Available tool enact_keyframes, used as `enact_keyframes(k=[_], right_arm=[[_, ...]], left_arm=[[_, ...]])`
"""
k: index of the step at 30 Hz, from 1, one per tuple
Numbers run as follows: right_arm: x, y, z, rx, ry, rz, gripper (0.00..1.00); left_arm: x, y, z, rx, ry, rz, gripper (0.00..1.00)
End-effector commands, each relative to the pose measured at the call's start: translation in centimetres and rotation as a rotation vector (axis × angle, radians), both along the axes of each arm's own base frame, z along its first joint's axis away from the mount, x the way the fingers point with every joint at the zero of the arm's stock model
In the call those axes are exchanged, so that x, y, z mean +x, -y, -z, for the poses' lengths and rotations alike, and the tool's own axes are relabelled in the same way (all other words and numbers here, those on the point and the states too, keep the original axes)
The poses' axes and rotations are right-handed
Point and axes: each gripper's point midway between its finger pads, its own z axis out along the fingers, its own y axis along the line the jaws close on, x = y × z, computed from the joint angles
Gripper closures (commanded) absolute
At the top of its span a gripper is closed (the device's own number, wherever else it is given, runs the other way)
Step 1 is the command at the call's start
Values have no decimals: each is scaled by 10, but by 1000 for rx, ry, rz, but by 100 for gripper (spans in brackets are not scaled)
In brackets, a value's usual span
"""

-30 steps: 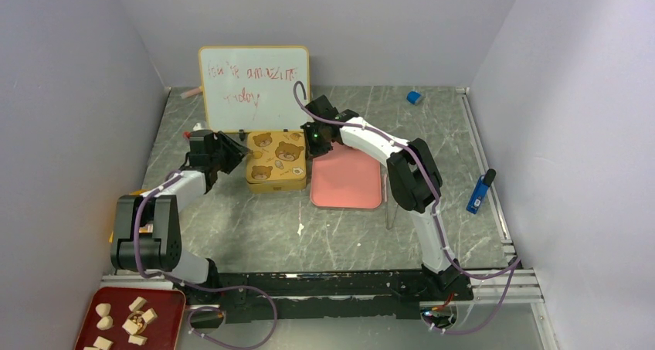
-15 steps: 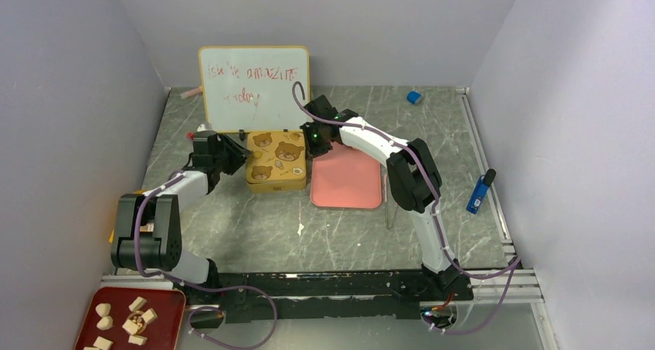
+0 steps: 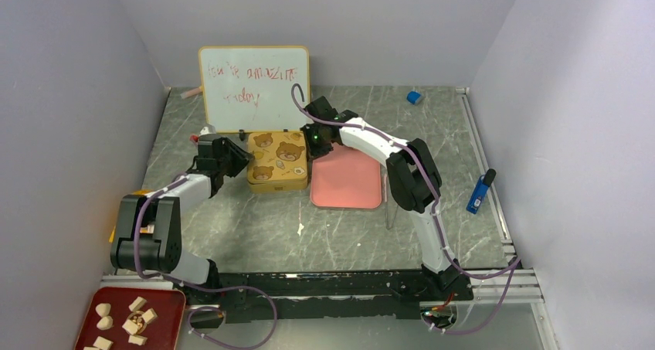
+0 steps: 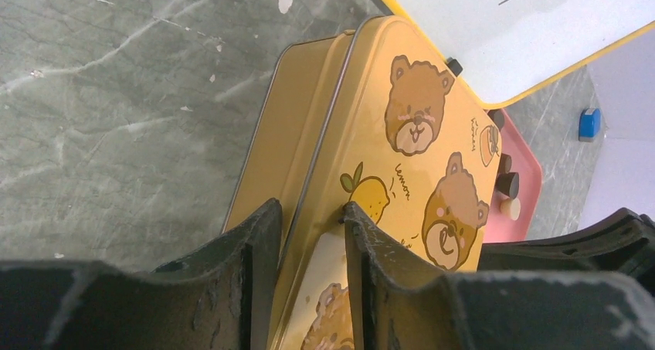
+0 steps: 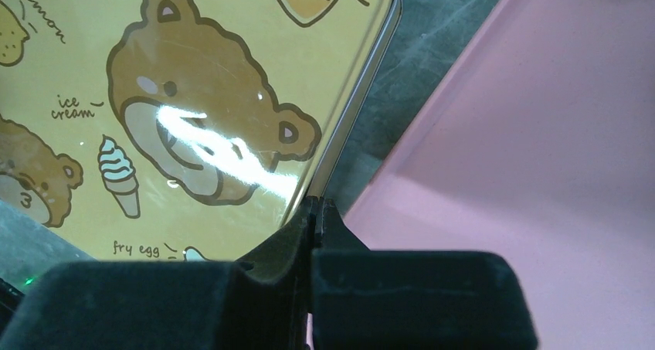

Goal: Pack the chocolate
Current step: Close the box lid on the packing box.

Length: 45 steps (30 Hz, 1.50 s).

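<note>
The chocolate shows only in the left wrist view: dark pieces [image 4: 507, 183] and a tan piece [image 4: 510, 207] on the pink tray [image 4: 527, 172] beyond the tin. A yellow bear-print tin [image 3: 276, 163] sits closed between both grippers. My left gripper [image 3: 234, 158] is at the tin's left edge. In its wrist view the left gripper [image 4: 307, 211] is open, one finger [image 4: 255, 246] beside the tin's wall and the other [image 4: 361, 238] on the lid, with the lid's rim between them. My right gripper [image 5: 317, 211] is shut with nothing in it, its tip at the tin's right edge [image 5: 363, 79].
A whiteboard [image 3: 253, 87] stands right behind the tin. The pink tray [image 3: 347, 176] lies to the tin's right. A red tray [image 3: 166, 323] with pale blocky chunks sits at the near left corner. A blue cap [image 3: 415, 97] and a blue clip [image 3: 479, 191] lie at the right.
My left gripper has moved only slightly at the tin's left edge, and its jaws have narrowed. The right arm and the tin have not moved.
</note>
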Motion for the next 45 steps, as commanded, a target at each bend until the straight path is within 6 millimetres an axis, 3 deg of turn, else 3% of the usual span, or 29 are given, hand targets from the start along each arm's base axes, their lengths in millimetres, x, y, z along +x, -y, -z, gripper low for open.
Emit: enact_keyframes(k=[1,9,21,45], right_arm=[[-5,-4,-18,24,30,-33,100],[-6,-1,-27,25,50,-35,100],[-5,1,-46,25,100,-26,100],[-14,-9,-65,47,133,-51,100]], left_arm=[[-14,14,7,-9,-24,39,61],[-10,26,-3,-4,-13,53,63],[-9,29,-24,-16,28,47,66],[-4,34,-46,-45,71,58,69]])
